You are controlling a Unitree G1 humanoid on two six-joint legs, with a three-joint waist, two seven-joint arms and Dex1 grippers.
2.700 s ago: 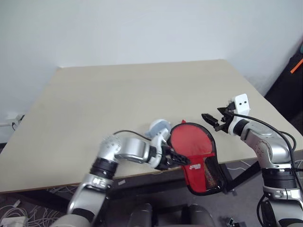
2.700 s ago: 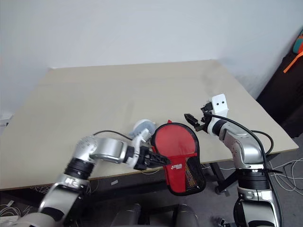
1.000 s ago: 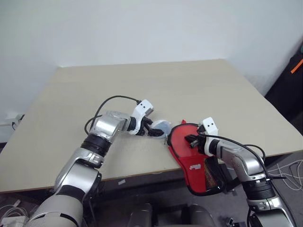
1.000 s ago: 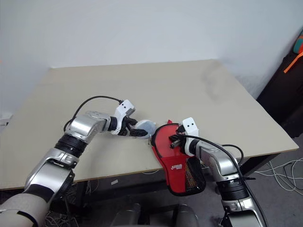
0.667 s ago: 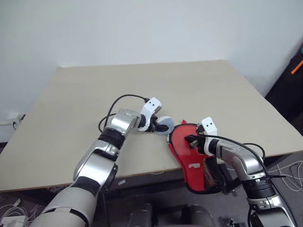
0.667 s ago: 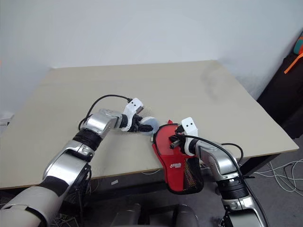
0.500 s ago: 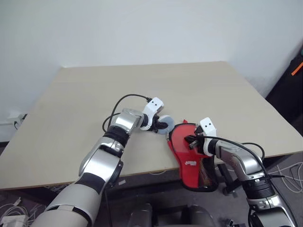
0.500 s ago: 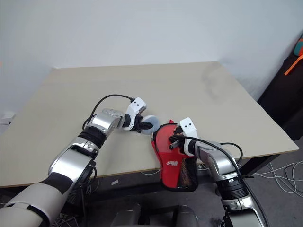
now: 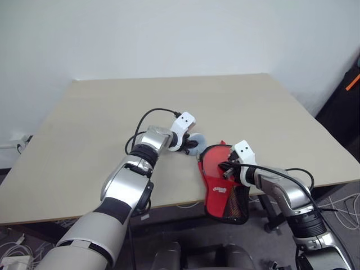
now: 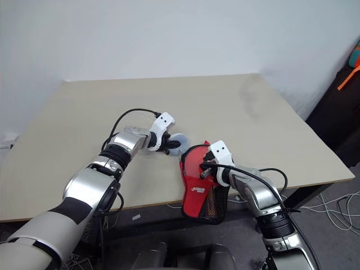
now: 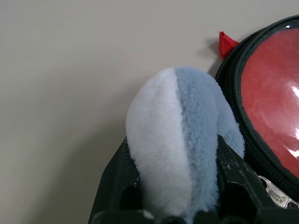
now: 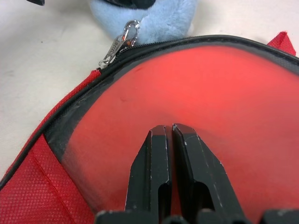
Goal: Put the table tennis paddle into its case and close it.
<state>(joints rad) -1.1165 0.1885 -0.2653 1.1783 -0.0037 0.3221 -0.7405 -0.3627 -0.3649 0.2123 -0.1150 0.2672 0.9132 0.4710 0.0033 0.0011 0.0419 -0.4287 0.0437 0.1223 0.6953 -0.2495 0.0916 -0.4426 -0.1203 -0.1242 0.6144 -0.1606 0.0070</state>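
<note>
The case (image 9: 214,179), red with a black edge and black mesh, lies at the table's front edge with its lower end hanging over. Through its clear window (image 12: 196,88) the paddle's red face shows; the handle is hidden. A fluffy blue-and-white charm (image 11: 177,135) hangs from the silver zip pull (image 12: 119,44) at the case's far left rim. My left gripper (image 9: 188,147) is shut on that charm. My right gripper (image 12: 169,128) is shut, its tips resting on the window.
The beige table (image 9: 112,107) stretches bare behind and to the left of the case. A black bag with an orange strap (image 9: 350,84) stands off the table at the far right. Cables trail from both wrists.
My left gripper has reached right to the fluffy charm and shut on it. The case's hanging end has swung slightly left. My right gripper has come down onto the window and shut.
</note>
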